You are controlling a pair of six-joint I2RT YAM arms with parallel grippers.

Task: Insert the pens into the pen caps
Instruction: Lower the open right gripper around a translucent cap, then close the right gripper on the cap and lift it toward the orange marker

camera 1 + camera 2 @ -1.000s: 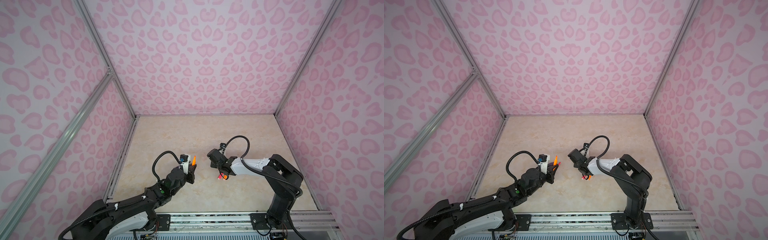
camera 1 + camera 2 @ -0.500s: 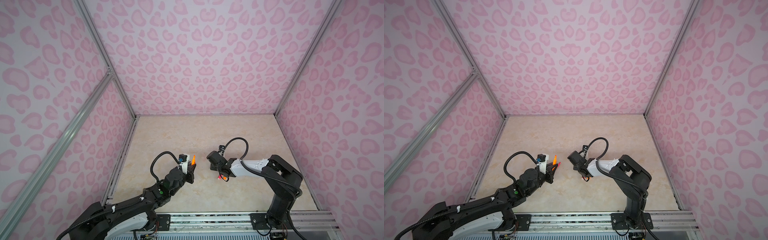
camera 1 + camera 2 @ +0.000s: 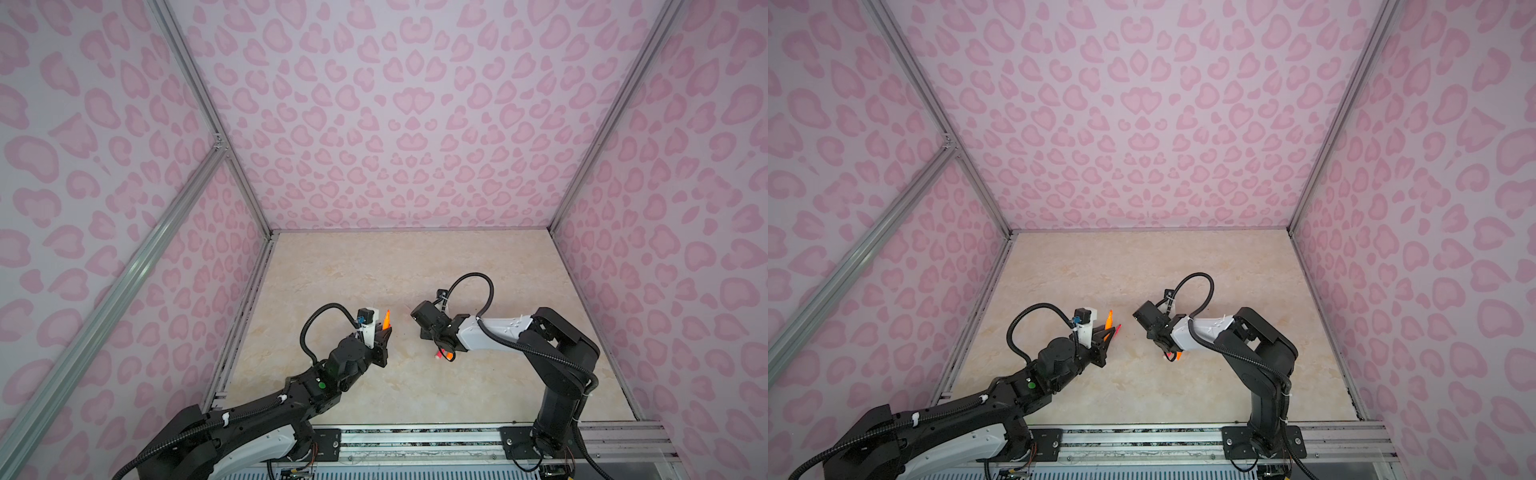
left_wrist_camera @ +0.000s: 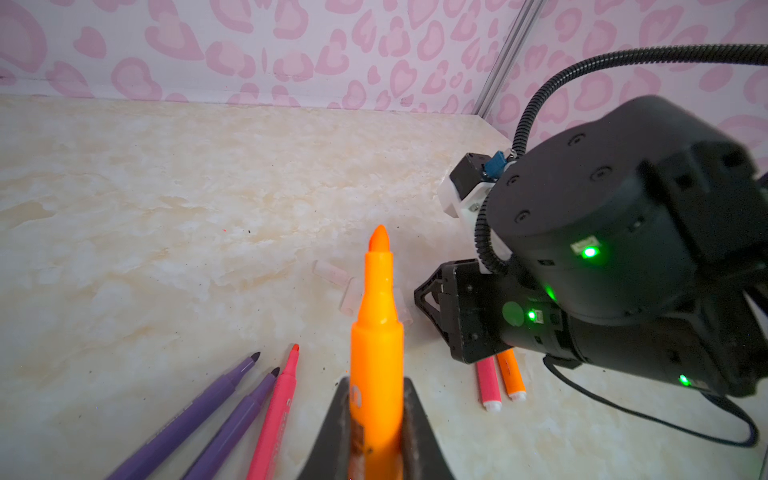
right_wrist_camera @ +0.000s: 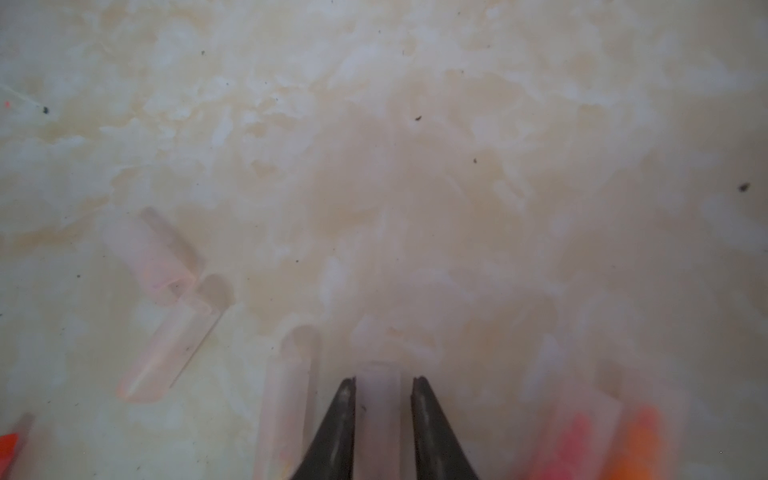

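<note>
Jaws of the left gripper (image 4: 376,388) are clamped on an orange pen (image 4: 377,316), whose bare tapered tip stands well out beyond the fingertips. Jaws of the right gripper (image 5: 384,384) stand narrowly apart, low over the table (image 5: 415,124), with a clear cap (image 5: 378,399) lying lengthwise between them. One finger looks to touch the cap and a sliver of gap shows at the other. In the blur I cannot tell whether it is pinched.

The step in hand looks like fetching a cap for the held pen. The next move calls for a firm hold on that slippery little tube and a lift clear of its neighbours. Its open end must then turn toward the pen tip, with the two axes lined up before they are pushed together.

A second cap (image 5: 291,395) lies just outside one right finger, parallel to it. Two more caps (image 5: 166,257) lie farther out on that side and meet end to end at an angle. Two purple pens (image 4: 199,411) and a pink pen (image 4: 276,411) lie beside the left jaws. Two more butt ends, pink and orange, poke out from under the right gripper's body.

In both top views the caps are too faint to find, and the right fingertips are hidden under the wrist. Which end of the bracketed cap is open cannot be made out. I cannot count all six caps.
</note>
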